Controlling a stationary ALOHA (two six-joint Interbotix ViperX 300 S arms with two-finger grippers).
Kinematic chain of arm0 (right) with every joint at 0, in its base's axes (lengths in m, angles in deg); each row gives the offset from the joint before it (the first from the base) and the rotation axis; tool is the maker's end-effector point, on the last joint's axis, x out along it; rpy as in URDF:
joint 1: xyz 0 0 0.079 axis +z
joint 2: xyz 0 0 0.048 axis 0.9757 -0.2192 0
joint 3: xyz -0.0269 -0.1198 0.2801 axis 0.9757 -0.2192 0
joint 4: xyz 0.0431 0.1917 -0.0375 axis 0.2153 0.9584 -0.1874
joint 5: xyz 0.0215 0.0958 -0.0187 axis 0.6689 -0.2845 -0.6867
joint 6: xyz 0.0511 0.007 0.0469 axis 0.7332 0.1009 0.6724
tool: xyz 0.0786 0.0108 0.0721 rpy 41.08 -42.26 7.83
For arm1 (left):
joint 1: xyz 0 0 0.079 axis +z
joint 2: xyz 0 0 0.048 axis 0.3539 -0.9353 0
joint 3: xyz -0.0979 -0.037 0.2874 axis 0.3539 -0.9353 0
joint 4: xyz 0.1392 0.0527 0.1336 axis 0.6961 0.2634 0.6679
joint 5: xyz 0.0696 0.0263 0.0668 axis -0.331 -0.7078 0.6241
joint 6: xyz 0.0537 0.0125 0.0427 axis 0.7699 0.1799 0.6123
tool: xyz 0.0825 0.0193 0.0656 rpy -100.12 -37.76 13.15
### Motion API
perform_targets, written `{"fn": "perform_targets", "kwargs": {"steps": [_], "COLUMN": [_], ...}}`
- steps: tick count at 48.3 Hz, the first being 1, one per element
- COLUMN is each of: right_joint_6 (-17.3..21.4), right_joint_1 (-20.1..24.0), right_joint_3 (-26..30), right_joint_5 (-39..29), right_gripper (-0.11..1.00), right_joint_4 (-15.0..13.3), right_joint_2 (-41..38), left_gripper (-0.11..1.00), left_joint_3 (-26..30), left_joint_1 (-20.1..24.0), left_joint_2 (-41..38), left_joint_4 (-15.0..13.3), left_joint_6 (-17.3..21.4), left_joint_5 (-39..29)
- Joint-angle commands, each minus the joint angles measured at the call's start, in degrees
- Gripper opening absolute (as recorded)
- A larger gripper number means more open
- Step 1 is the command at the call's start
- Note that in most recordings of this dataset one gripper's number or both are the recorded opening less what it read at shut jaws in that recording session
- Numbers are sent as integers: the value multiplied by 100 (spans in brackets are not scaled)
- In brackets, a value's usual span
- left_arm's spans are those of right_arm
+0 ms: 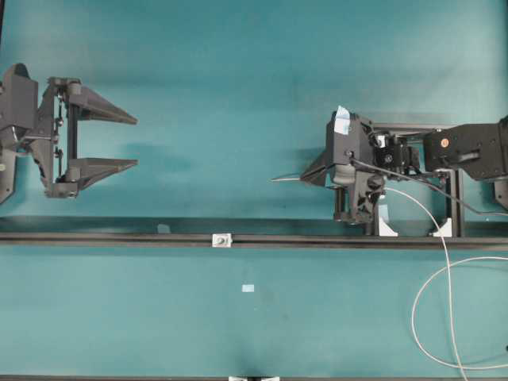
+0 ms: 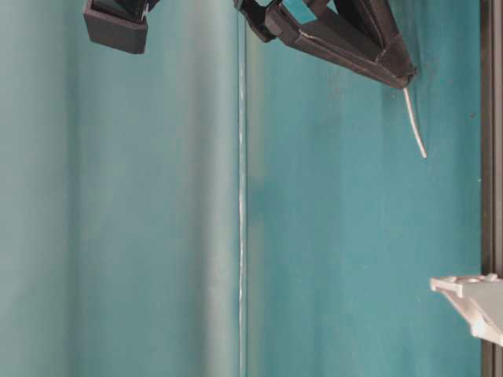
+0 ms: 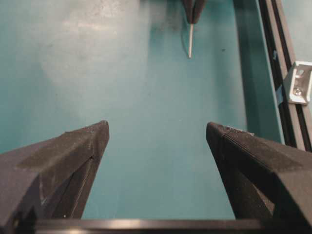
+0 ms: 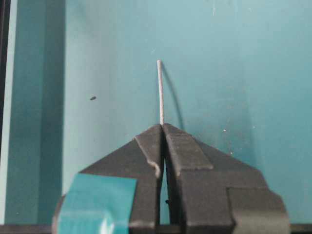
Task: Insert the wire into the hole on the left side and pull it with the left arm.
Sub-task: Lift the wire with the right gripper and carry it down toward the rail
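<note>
Right gripper (image 4: 162, 127): jaws pressed together on the wire (image 4: 160, 90), whose stiff straight tip projects past the fingertips and touches the bench (image 1: 238, 79). In the overhead view this gripper sits right of centre, on the far side of the long black rail (image 1: 119, 238), with the tip pointing left. Behind the gripper the wire trails back along the arm and falls into a wide loop on the bench at the near right.

Left gripper (image 1: 135, 142): jaws spread wide, holding nothing. It sits at the far left edge, facing right toward the wire tip, well apart from it.

The hole (image 1: 221, 240): set in a small white-silver block mounted on the rail, left of centre. The wire tip lies to the right of it and on the far side of the rail, not touching.

A small pale tape rectangle (image 1: 248, 288) lies on the bench, near side of the rail.
</note>
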Motion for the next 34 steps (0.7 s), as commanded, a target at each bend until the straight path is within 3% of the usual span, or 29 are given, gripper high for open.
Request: {"fn": "perform_targets", "kwargs": {"steps": [1, 34], "right_joint_6": [0, -44], "right_joint_1": [-35, -246], "right_joint_3": [97, 141], "right_joint_5": [-35, -949], "right_gripper": [5, 5], "right_joint_4": [-18, -237], "right_joint_2": [299, 1512], "left_gripper": [67, 67], "left_joint_3": [114, 229], "left_joint_1": [0, 0], "left_joint_2": [18, 79], "left_joint_4": [-9, 0], "left_joint_6": [9, 18], "left_joint_5": [53, 18]}}
